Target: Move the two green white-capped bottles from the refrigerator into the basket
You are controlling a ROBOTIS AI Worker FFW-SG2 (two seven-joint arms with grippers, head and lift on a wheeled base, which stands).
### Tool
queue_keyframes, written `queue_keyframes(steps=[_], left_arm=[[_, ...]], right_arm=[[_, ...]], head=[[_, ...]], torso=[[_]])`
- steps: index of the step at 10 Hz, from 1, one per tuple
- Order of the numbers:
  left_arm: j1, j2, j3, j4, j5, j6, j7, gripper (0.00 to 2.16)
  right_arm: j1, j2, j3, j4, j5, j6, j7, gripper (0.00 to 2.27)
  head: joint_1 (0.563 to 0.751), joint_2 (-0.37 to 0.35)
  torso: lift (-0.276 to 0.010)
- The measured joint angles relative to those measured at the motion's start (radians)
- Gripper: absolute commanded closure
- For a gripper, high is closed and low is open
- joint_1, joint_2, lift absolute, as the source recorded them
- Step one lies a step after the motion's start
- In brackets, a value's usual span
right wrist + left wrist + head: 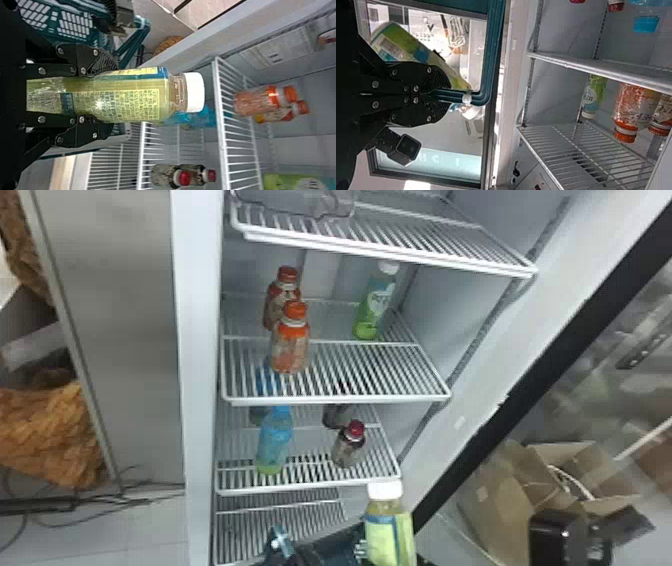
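Observation:
At the bottom of the head view my right gripper (361,547) holds a green white-capped bottle (389,530) upright, in front of the lower shelves. In the right wrist view, my right gripper (97,95) has its fingers closed on both sides of that bottle (130,97). The other green white-capped bottle (370,307) stands toward the back right of the shelf with the orange-capped bottles. My left gripper (296,556) is low in front of the fridge; in the left wrist view that gripper (445,95) is shut by the teal handle of the basket (71,19).
Two orange-capped bottles (291,340) stand on the left of the same shelf (340,397). Below are blue bottles (275,440) and dark red-capped ones (348,447). The open fridge door (505,390) slants along the right, with a cardboard box (500,495) behind its glass.

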Motion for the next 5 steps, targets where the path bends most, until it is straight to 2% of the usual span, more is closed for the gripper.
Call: queue_keyframes(steps=[3, 5], left_arm=[[-0.006, 0.001, -0.005, 0.000, 0.001, 0.002, 0.001, 1.21], [-0.006, 0.002, -0.007, 0.002, 0.002, 0.002, 0.002, 1.21]], right_arm=[[-0.007, 0.022, 0.022, 0.096, -0.017, -0.072, -0.013, 0.94], [-0.010, 0.022, 0.040, 0.125, -0.026, -0.081, -0.014, 0.94]], head=[[0.695, -0.350], [0.695, -0.350]], torso=[[-0.004], [-0.004]])
